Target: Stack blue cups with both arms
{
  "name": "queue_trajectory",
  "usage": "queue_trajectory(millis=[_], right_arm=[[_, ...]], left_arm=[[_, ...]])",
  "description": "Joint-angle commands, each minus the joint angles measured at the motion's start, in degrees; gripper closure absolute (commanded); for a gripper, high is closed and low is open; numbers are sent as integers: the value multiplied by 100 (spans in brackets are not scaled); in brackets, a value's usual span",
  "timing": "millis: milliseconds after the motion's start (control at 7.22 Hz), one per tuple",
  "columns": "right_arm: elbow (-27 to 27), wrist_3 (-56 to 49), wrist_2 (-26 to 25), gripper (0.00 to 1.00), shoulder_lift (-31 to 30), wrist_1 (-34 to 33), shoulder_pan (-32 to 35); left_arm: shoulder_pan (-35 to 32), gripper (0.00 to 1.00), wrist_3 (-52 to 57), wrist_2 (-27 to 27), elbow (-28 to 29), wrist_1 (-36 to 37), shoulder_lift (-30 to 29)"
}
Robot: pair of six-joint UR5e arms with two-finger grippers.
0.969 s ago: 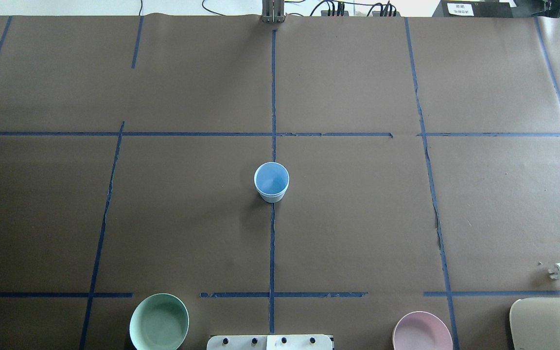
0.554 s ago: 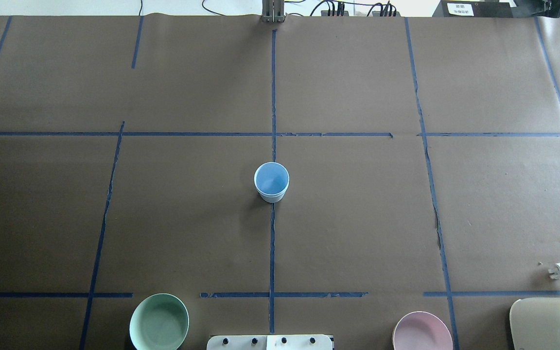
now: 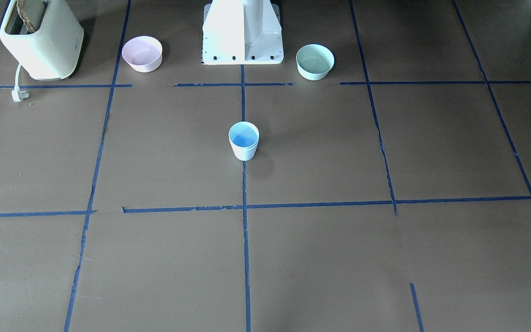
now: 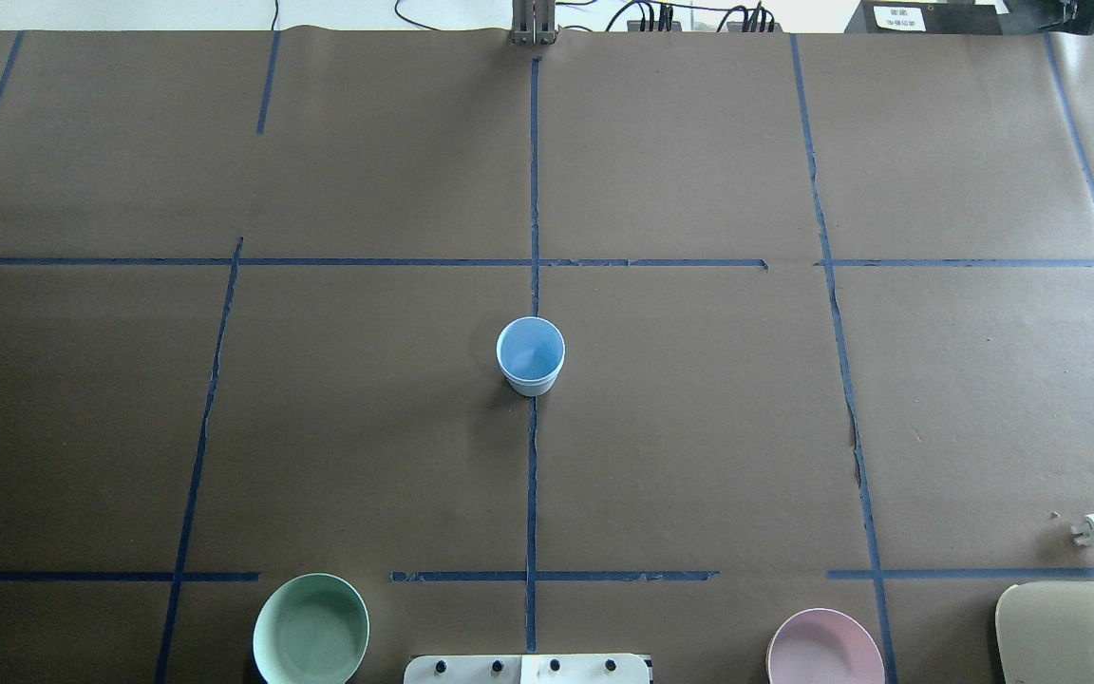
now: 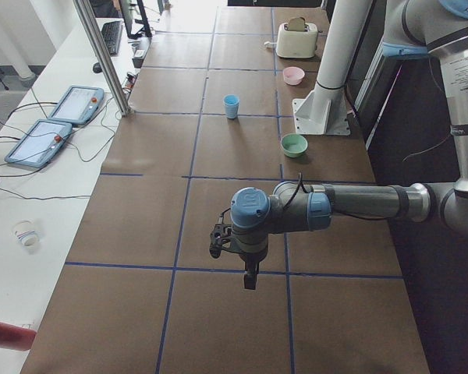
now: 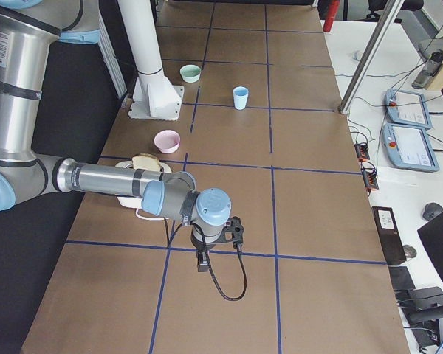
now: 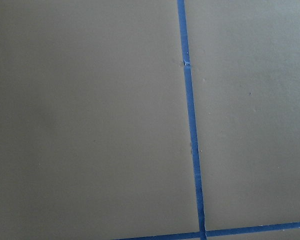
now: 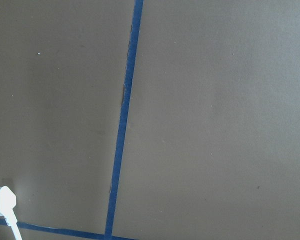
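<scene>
One pale blue cup (image 4: 530, 356) stands upright on the centre tape line, also in the front-facing view (image 3: 244, 140) and both side views (image 5: 231, 105) (image 6: 240, 97). Only one cup outline shows; I cannot tell whether a second is nested in it. The left arm (image 5: 351, 206) reaches out over the table's left end, its gripper (image 5: 249, 277) pointing down, far from the cup. The right arm (image 6: 103, 179) does the same at the right end, with its gripper (image 6: 201, 262) pointing down. Both grippers show only in side views, so I cannot tell whether they are open or shut.
A mint-green bowl (image 4: 311, 629) and a pink bowl (image 4: 824, 649) sit either side of the white pedestal (image 3: 242, 32). A cream toaster (image 3: 39, 39) with its loose plug (image 4: 1093, 530) stands at the robot's right. Brown paper with blue tape lines covers the table.
</scene>
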Motion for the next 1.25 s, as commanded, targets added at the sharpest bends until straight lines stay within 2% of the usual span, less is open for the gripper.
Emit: queue_trajectory(millis=[0,692,1108], right_arm=[[-71,-1,-9,0,22,1,-3],[-316,-10,-9,0,92,1,-3],[-843,-10,-18,0,425,10,-3]], left_arm=[[-25,0,-19,494,-228,9,-2],[-16,0,24,468,-237,0,-11],[-16,0,24,468,-229,-9,-11]])
